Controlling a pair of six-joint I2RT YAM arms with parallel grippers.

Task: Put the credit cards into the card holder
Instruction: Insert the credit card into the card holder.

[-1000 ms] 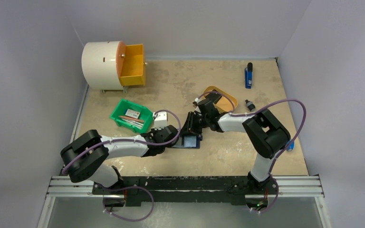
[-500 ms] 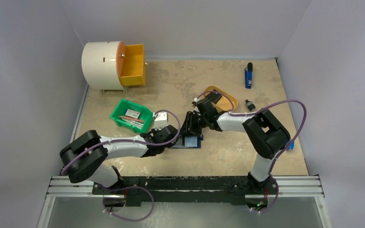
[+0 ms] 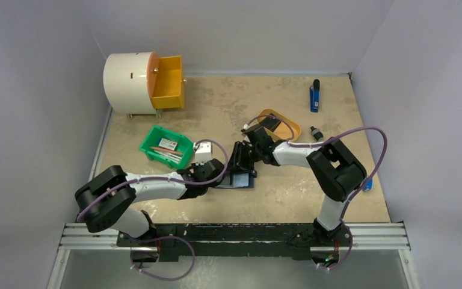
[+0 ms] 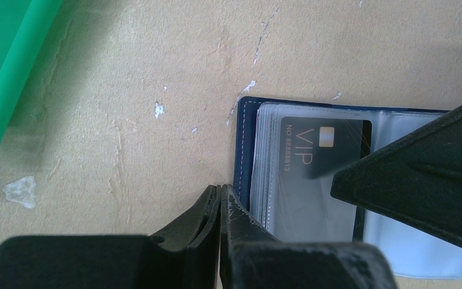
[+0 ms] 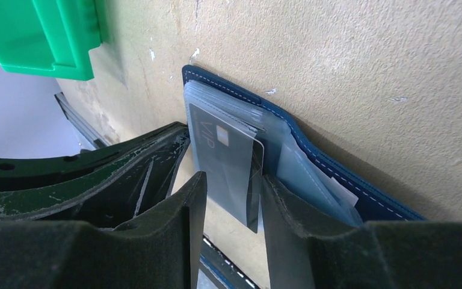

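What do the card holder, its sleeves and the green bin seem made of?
Card holder: navy leather or imitation, matte, with light edge stitching. Sleeves: clear, glossy plastic; the VIP card shows through. Green bin: probably hard moulded plastic, smooth with slight sheen.

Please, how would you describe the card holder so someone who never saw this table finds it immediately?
Look at the middle of the beige table, just nearer than the green bin and the mustard-yellow tray. There the card holder lies open and flat. Unlike those open containers, it is a navy-blue wallet with clear plastic sleeves and a black VIP card showing.
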